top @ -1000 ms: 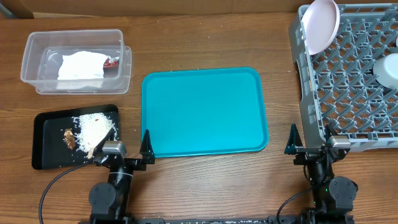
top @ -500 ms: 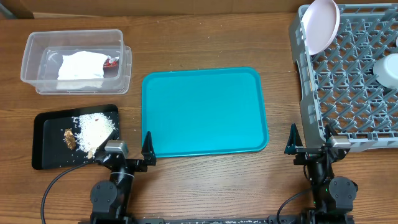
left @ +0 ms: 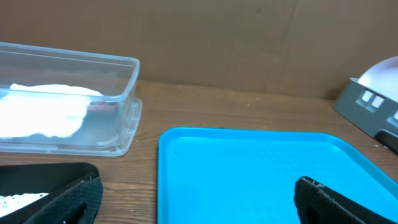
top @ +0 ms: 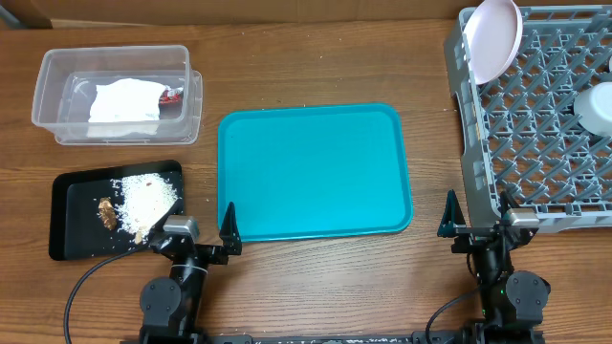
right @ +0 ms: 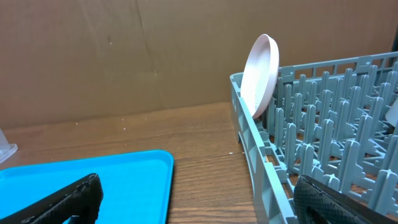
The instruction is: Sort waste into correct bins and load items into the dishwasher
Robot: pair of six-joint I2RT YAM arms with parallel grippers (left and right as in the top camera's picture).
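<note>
White crumpled paper napkin [top: 122,105] and a little red-and-white wrapper [top: 172,96] lie inside the clear plastic tub [top: 50,100] at the upper left of the top view. Just below it, the flat black tray [top: 72,234] holds the white rice grains [top: 143,198] and a brown food lump [top: 106,214]. So the waste looks sorted. The big teal tray [top: 316,172] in the middle has nothing on it. At the right, the grey plastic dish rack [top: 535,153] holds a white round plate [top: 494,38] standing on its edge in the top corner. A white bowl [top: 598,107] peeks in at the right edge. I cannot find the chopsticks. Very little has just changed. The left gripper [left: 198,186], at the bottom, has slid a tiny bit to the right, away from the black tray. Its two fingers are spread wide with nothing between them. The right gripper [right: 196,186], at the bottom right beside the rack, is spread wide too and holds nothing. It has not moved. I think the job is done or nearly done, and both arms are just resting.
</note>
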